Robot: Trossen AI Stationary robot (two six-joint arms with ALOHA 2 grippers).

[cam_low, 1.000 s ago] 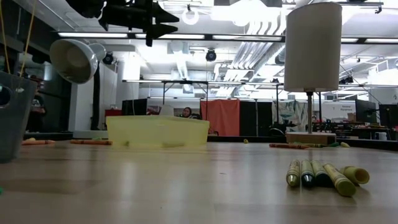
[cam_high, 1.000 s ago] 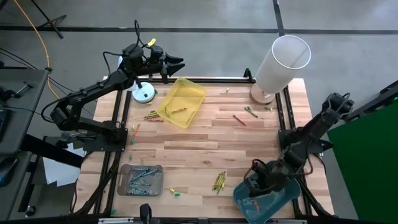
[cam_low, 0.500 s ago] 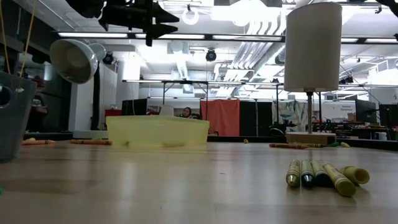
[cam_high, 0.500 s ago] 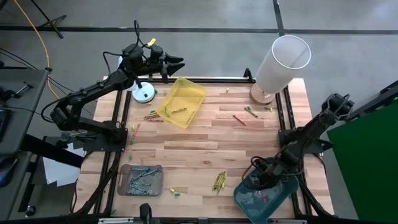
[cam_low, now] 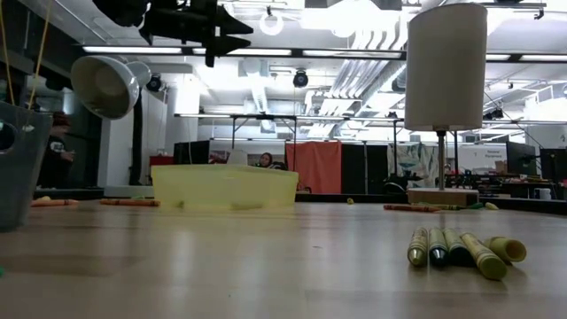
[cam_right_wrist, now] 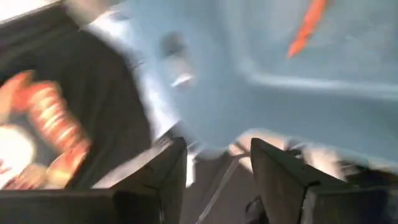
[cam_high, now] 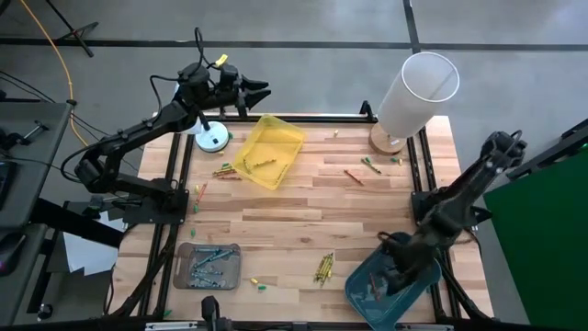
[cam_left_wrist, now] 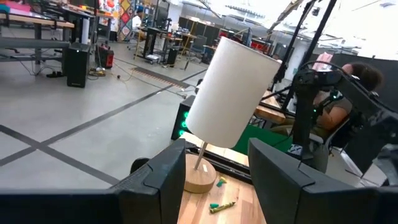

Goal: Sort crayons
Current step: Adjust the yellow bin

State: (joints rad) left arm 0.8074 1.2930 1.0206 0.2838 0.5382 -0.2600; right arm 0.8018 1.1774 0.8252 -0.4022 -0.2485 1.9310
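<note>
Crayons (cam_high: 323, 268) lie scattered over the wooden surface (cam_high: 312, 211): a small yellow-olive cluster sits near the front edge, just beside the teal tray (cam_high: 390, 292), and in the low view the same cluster shows as a row of sticks lying side by side. Two or three more rest near the lamp's (cam_high: 415, 89) wooden base at the far right, a red-orange one lies a little inward of them, and a few lie just beside the yellow tray (cam_high: 268, 150) on its left, with others inside it. The grey tray (cam_high: 209, 266) at the front left holds several blue and green ones, and a couple of small pieces lie just past its right side.

Right hand (cam_high: 393, 274) hangs over the teal tray at the front right corner, its fingers (cam_right_wrist: 283, 177) spread apart with nothing between them; its wrist view shows the tray's blue floor and a red-orange crayon (cam_right_wrist: 306, 28) lying in it. Left hand (cam_high: 258, 90) is raised beyond the far edge of the surface, behind the yellow tray, fingers (cam_left_wrist: 158, 180) spread and empty, pointing toward the lamp. A small white lamp (cam_high: 210, 140) stands at the far left corner, just beside the yellow tray. The tall white lampshade covers part of the far right corner from above.
</note>
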